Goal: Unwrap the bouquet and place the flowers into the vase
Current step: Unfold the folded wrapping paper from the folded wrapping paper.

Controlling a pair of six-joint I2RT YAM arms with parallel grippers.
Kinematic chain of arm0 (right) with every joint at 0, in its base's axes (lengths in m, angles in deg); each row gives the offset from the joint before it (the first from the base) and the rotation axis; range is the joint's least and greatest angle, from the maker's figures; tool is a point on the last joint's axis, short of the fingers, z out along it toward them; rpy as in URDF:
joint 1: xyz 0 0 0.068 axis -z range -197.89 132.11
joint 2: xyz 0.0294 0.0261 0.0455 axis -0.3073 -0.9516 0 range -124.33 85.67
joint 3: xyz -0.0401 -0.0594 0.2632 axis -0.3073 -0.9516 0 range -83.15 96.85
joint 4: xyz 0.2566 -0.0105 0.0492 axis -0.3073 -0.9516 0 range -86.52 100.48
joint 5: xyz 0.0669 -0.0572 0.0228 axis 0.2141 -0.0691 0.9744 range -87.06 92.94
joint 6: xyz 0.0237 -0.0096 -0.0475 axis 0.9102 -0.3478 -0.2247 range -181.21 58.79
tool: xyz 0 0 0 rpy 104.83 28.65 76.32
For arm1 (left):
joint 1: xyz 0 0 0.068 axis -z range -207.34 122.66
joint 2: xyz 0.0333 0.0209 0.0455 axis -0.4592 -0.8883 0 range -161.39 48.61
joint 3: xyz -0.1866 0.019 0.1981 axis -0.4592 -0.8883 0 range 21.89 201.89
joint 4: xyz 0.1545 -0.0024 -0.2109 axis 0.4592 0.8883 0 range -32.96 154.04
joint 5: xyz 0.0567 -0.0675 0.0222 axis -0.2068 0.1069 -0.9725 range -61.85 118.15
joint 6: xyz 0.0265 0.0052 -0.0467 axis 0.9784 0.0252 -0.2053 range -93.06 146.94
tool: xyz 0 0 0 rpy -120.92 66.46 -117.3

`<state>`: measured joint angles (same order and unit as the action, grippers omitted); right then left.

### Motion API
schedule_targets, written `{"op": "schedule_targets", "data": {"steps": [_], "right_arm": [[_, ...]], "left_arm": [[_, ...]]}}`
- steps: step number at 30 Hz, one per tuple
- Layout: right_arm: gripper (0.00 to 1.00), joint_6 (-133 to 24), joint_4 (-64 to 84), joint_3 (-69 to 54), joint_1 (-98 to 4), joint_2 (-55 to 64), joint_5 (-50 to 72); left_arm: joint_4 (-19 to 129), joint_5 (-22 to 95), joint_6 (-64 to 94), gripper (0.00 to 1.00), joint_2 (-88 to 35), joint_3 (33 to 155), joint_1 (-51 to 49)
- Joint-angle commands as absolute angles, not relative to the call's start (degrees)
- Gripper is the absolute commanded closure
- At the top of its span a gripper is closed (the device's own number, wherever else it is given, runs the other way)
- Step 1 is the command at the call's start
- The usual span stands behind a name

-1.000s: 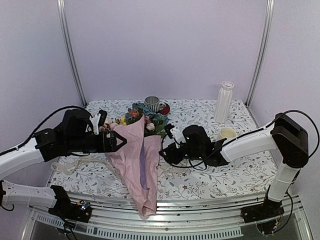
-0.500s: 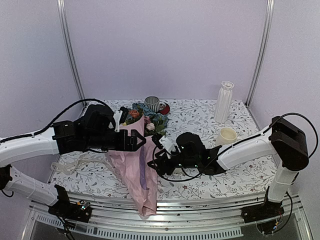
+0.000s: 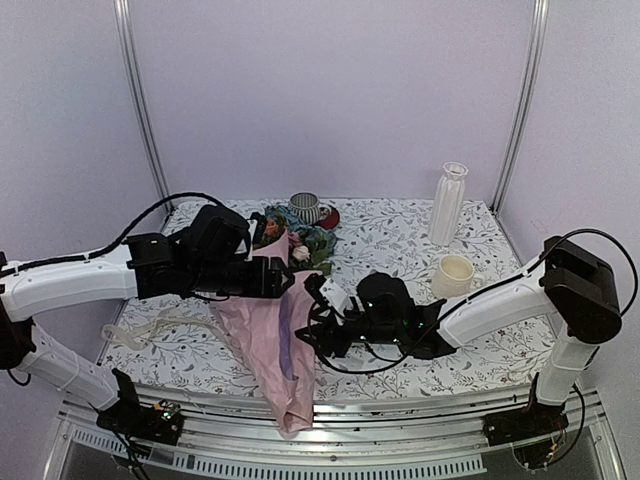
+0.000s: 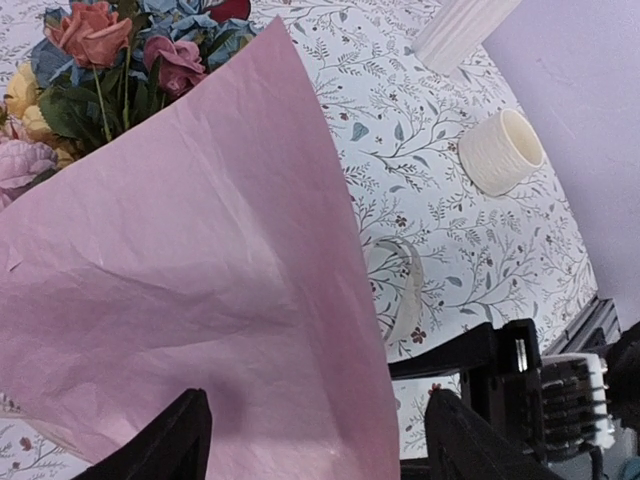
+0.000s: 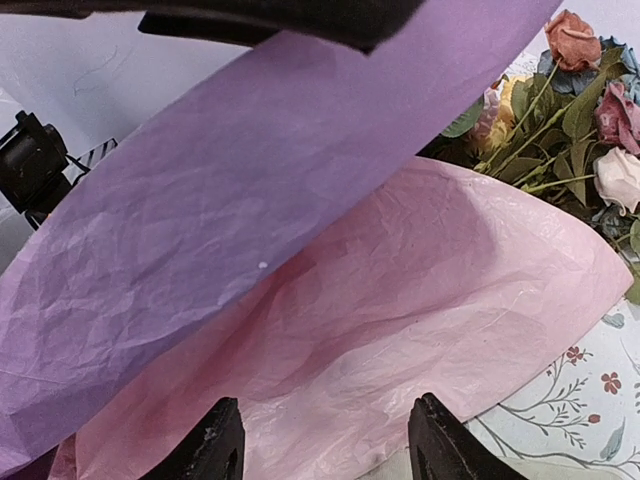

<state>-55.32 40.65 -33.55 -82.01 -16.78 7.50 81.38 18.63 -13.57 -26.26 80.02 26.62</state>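
The bouquet lies on the table, its pink-purple paper (image 3: 268,340) running down to the near edge and the flowers (image 3: 296,240) fanned out at its far end. My left gripper (image 3: 276,279) hovers over the upper part of the wrap. In the left wrist view it (image 4: 320,452) is open, its jaws straddling a raised fold of the paper (image 4: 200,280). My right gripper (image 3: 320,326) is at the paper's right edge. In the right wrist view it (image 5: 328,455) is open over the pink sheet (image 5: 420,320), under a purple flap (image 5: 200,220). The white ribbed vase (image 3: 447,204) stands upright at the back right.
A cream mug (image 3: 452,274) stands below the vase, close to my right forearm. A striped grey cup (image 3: 304,207) beside a red object (image 3: 331,216) sits behind the flowers. A pale ribbon (image 3: 150,330) lies loose on the table at the left.
My left gripper has swung right, over the wrap, and its jaws have narrowed a little. My right gripper has shifted left and nearer, up to the paper's edge.
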Motion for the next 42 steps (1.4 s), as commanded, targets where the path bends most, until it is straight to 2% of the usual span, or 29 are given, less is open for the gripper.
{"op": "schedule_targets", "data": {"steps": [1, 3, 4, 10, 17, 23, 27, 31, 36, 38, 42], "right_arm": [[0.42, -56.5, 43.7, -33.9, -82.3, -14.9, 6.6], [0.43, -56.7, 43.9, -34.1, -82.3, -14.6, 6.4], [0.43, -56.9, 44.1, -34.4, -82.4, -14.3, 6.1], [0.44, -58.4, 47.6, -38.6, -82.4, -10.2, 0.1], [0.45, -57.8, 48.9, -40.6, -82.4, -8.4, -8.7], [0.45, -57.6, 48.6, -40.4, -82.4, -8.6, -10.6], [0.45, -57.7, 48.3, -40.1, -82.4, -8.8, -11.8], [0.45, -58.2, 47.8, -39.8, -82.4, -8.9, -13.5], [0.45, -58.2, 47.3, -39.4, -82.3, -9.4, -14.6], [0.45, -58.3, 47.0, -39.2, -82.4, -9.7, -15.0], [0.45, -58.2, 46.7, -38.9, -82.4, -9.9, -15.3]], "left_arm": [[82.3, 18.4, -12.4, 0.27, -29.1, 82.8, 27.1], [83.1, 17.9, -12.5, 0.33, -30.0, 83.4, 27.1], [83.6, 17.3, -12.7, 0.41, -30.4, 83.5, 27.1], [89.6, 10.7, -14.8, 1.00, -26.3, 83.2, 26.2], [98.5, 6.4, -16.3, 1.00, -13.4, 80.7, 23.0], [110.4, 1.0, -19.5, 1.00, -3.6, 80.4, 19.4], [116.1, -0.5, -20.9, 1.00, 0.7, 80.7, 16.6], [125.3, -6.8, -26.6, 0.98, 3.2, 83.3, 16.1], [129.9, -11.4, -30.0, 0.63, 6.7, 85.0, 16.0], [131.0, -13.0, -31.0, 0.43, 8.3, 86.1, 16.0], [130.2, -15.3, -30.1, 0.27, 12.8, 88.1, 16.1]]}}
